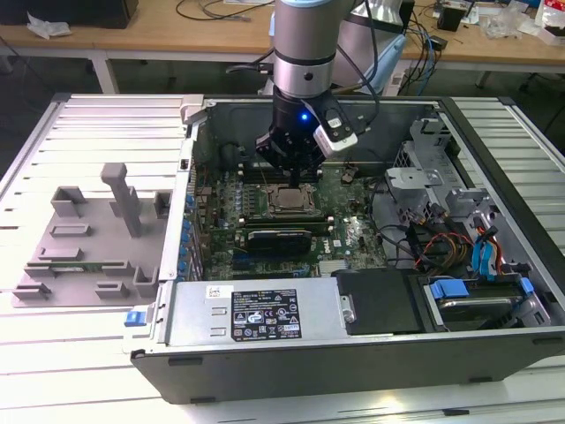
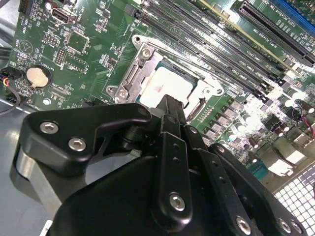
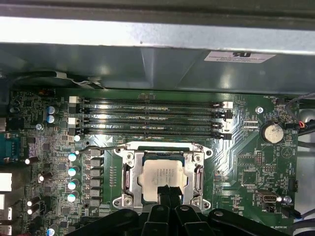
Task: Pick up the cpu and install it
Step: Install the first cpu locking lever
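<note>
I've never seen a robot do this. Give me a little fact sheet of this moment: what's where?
place: open computer case lying on a slatted table
arm: reaches down into the case
gripper: just above the socket
cpu: lying flat inside the socket frame on the green motherboard
beside the case: grey fixture tray, at the exterior view's left

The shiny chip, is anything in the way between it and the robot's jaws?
Nothing visible. The chip lies flat inside the metal socket frame on the green board, and the gripper hangs right over it.
</note>
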{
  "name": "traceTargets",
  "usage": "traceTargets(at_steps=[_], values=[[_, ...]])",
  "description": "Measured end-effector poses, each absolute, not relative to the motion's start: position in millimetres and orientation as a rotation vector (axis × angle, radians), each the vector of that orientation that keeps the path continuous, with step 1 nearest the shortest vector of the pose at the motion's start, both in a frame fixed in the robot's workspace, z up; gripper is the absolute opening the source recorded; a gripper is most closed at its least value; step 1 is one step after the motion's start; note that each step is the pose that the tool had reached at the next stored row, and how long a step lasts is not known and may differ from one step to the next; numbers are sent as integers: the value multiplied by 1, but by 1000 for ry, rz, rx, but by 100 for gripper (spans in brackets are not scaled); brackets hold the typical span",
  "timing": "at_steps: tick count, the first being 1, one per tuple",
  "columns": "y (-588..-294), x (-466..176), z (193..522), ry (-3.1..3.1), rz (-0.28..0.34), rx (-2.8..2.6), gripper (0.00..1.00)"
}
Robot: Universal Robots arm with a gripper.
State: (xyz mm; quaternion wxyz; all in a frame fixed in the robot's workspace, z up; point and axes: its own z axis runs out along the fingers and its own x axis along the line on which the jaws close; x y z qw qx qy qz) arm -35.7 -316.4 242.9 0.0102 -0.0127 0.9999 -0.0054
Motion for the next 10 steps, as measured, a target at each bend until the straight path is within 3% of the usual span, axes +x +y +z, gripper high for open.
traceTargets(at_steps=[10], values=[[-316, -60, 243, 3117, -17, -39, 11]])
